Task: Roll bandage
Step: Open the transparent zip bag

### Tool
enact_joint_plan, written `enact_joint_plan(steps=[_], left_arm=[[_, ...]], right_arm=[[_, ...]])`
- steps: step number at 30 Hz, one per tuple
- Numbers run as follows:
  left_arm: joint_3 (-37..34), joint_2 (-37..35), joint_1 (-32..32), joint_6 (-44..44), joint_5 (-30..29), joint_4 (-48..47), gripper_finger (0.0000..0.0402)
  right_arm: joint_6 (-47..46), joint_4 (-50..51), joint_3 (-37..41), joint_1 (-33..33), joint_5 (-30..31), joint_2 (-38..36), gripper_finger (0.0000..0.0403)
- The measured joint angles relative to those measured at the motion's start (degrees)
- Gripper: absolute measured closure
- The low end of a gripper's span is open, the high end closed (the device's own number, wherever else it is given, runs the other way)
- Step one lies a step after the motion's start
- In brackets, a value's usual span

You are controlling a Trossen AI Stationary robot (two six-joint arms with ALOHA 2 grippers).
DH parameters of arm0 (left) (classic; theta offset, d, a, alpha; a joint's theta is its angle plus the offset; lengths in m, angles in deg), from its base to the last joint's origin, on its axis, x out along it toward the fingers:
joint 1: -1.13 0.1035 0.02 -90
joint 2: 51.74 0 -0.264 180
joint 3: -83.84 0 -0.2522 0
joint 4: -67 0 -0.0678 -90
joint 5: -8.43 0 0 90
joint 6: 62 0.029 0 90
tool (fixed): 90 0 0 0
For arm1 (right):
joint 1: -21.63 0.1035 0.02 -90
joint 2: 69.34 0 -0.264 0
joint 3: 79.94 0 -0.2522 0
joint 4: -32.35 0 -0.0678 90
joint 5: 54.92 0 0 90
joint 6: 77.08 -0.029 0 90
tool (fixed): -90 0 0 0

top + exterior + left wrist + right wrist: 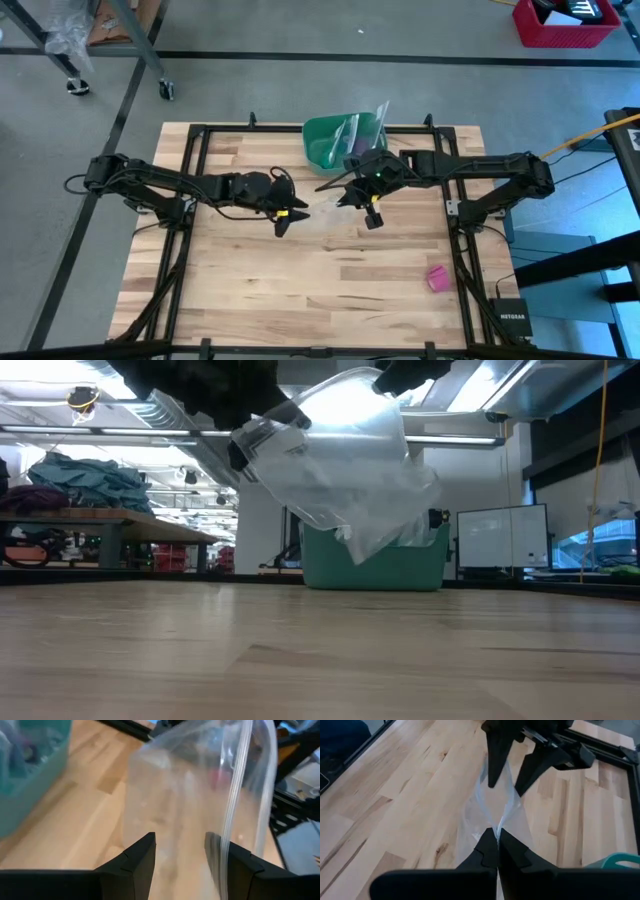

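A clear plastic bag (pixel 340 470) hangs in the air between my two grippers, over the middle of the table; it also shows in the high view (pixel 320 208). My right gripper (pixel 497 832) is shut on it. My left gripper (pixel 185 852) is open, one finger on each side of the bag's other end near its zip strip (pixel 235 795). The pink bandage, a small roll (pixel 438 278), lies on the table near the right front, away from both grippers. A green bowl (pixel 345 140) stands at the far edge. My right gripper pinches a gathered part of the bag (pixel 496 825) between its two fingers, coming slanted down from the table's right. The bag is lifted clear of the table and sags below the hold. My left gripper: I cannot tell whether its fingers (pixel 142 852) touch the bag.
The green bowl holds another clear bag (pixel 362 128). Black frame rails (pixel 190 200) run along the table's left, right and far sides. Bare wood (pixel 300 280) lies toward the near edge.
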Motion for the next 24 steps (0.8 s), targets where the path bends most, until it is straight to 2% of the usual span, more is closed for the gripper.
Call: enact_joint_plan(steps=[3, 6, 16, 24], left_arm=[[0.0, 0.0, 0.0, -1.63, 1.96, -1.28, 0.0241], [0.0, 0.0, 0.02, -2.27, 2.65, -2.52, 0.0263], [0.0, 0.0, 0.02, -2.29, 2.76, -2.8, 0.0393], [0.0, -0.61, 0.02, -3.27, 2.78, -3.5, 0.0401]], right_arm=[[0.0, 0.44, 0.0, 0.0, -0.02, 0.0, 0.0403], [0.0, 0.44, 0.0, 0.01, -0.02, 0.0, 0.0403], [0.0, 0.42, 0.0, 0.0, 0.0, 0.0, 0.0402], [-0.27, -0.39, 0.0, 0.0, 0.48, 0.02, 0.0362]])
